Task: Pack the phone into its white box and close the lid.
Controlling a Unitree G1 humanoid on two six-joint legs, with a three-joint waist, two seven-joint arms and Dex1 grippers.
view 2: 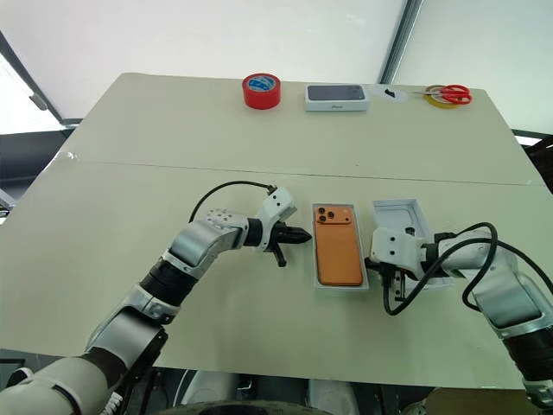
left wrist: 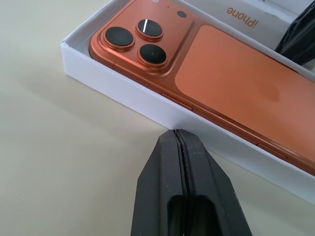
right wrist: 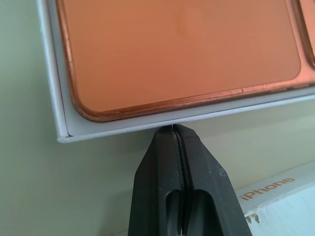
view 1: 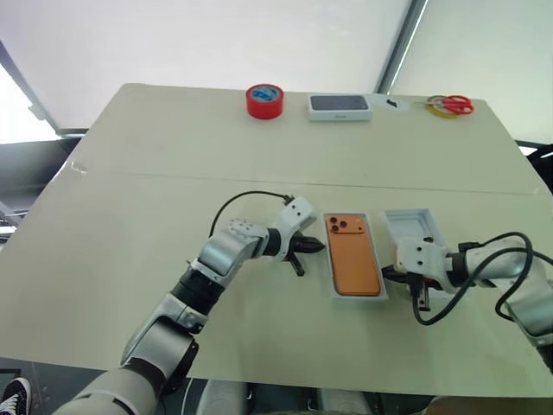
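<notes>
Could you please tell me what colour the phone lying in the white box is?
The phone is orange, with three dark lenses; the left wrist view shows it best.

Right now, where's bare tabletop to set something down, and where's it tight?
Free: the wide beige tabletop to the left of the left gripper, and the band between the far row, red tape roll to scissors, and the arms. Crowded: orange phone in its shallow white box, shut grippers on both sides, right gripper over the white lid.

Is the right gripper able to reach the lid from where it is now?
Probably yes. The right gripper, shut, sits between the white box and the lid, which lies open-side up beside it with nothing between.
</notes>
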